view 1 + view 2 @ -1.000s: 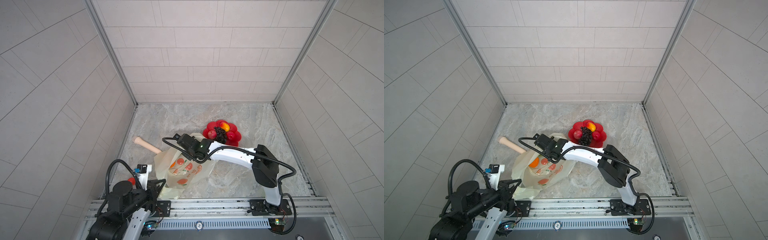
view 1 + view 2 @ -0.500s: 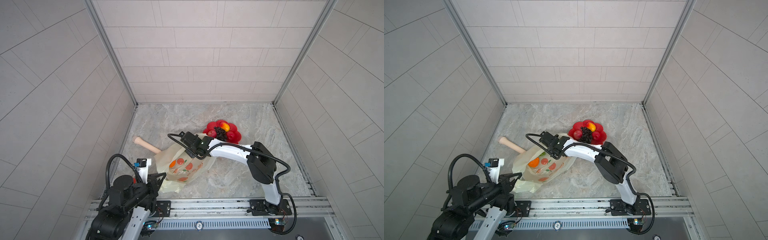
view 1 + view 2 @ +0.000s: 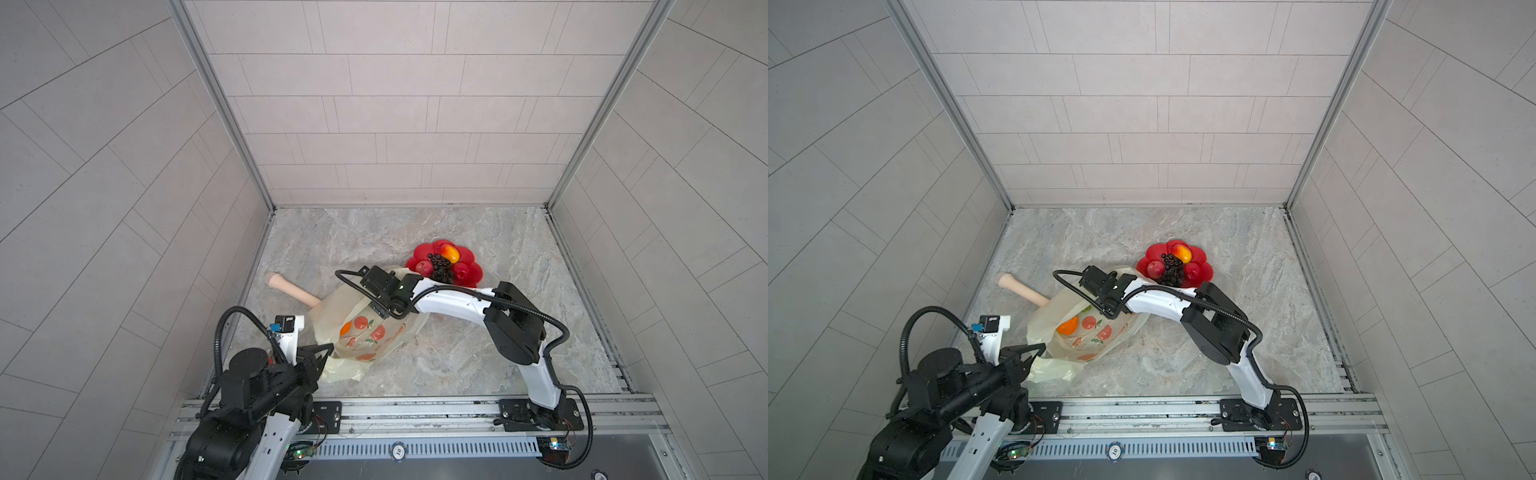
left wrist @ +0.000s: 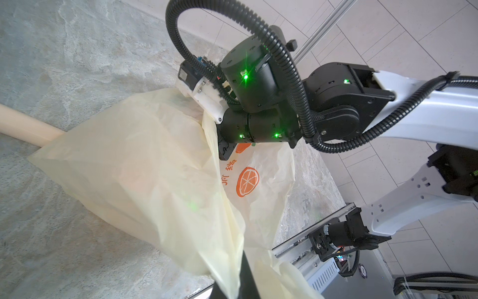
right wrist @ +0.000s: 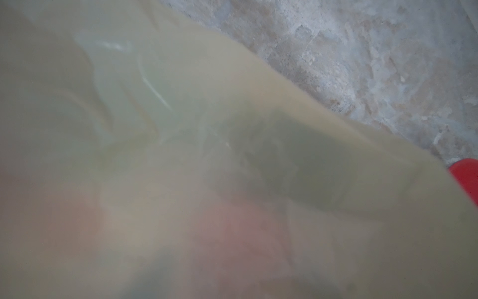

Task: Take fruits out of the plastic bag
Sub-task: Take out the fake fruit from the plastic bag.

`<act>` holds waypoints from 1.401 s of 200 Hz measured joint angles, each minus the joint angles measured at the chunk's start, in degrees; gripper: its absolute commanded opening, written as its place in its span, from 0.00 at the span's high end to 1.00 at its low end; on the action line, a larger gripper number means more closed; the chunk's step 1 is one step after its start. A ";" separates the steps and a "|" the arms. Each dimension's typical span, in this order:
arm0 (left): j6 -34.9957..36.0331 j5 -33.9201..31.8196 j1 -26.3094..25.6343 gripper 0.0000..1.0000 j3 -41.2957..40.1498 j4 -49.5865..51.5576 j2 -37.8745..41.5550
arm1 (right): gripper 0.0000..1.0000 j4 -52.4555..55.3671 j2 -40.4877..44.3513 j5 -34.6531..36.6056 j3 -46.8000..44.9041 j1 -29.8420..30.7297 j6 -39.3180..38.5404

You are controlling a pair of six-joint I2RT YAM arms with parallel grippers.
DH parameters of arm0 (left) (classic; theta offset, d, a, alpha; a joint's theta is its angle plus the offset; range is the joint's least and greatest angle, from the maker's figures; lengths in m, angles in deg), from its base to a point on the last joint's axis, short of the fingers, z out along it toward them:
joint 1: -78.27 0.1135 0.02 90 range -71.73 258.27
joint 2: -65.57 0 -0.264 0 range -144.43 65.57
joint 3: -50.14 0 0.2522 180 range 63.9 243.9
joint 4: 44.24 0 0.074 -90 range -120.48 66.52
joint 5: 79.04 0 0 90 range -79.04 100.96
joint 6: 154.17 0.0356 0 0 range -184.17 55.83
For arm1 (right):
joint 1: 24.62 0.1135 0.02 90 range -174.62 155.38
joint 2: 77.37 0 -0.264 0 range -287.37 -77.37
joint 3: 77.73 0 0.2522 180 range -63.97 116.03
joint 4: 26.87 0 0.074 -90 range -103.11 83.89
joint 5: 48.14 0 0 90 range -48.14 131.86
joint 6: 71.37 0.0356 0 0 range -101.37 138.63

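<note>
The pale yellow plastic bag (image 3: 365, 332) printed with oranges lies front left of centre in both top views. My left gripper (image 3: 328, 348) is shut on a bunched edge of the bag (image 4: 227, 259) near the front rail. My right gripper (image 3: 380, 309) reaches into the bag's mouth from the back, and the film hides its jaws. An orange (image 3: 1068, 326) and a green shape (image 3: 1086, 309) show through the bag. A dark grape bunch (image 3: 440, 269), a mango (image 3: 451, 252) and two red apples (image 3: 424, 266) lie on the red plate (image 3: 476, 277). The right wrist view shows mostly blurred film.
A beige stick (image 3: 291, 288) lies on the marble table left of the bag, one end under it. The red flower-shaped plate stands just behind the right wrist. Tiled walls close in the left, back and right sides, and a metal rail (image 3: 415, 409) runs along the front.
The bag looks much as before. The right wrist has moved lower; the left gripper has kept its hold.
</note>
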 measured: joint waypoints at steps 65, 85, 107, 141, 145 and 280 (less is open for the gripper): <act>0.00 -0.09 0.00 1.00 -0.07 -0.72 -0.07 | 0.30 1.60 -3.19 -0.20 0.59 -1.79 -0.20; 0.00 -0.20 0.00 1.00 -0.13 -0.76 -0.07 | 0.34 1.64 -3.17 -0.61 0.66 -1.90 -0.50; -0.02 -0.20 0.00 1.00 -0.13 -0.83 -0.07 | 0.38 1.25 -2.49 -1.60 0.20 -1.97 -0.76; -0.02 -0.17 0.00 1.00 -0.13 -1.14 -0.07 | 0.41 0.72 0.76 -3.13 -1.27 -2.27 -1.09; -0.04 -0.17 0.00 1.00 -0.15 -1.16 -0.07 | 0.42 0.63 1.40 -3.30 -1.53 -2.27 -1.11; -0.46 0.20 0.11 1.00 -0.81 -2.08 0.00 | 0.49 -6.47 21.11 -15.91 -13.20 -0.07 -3.48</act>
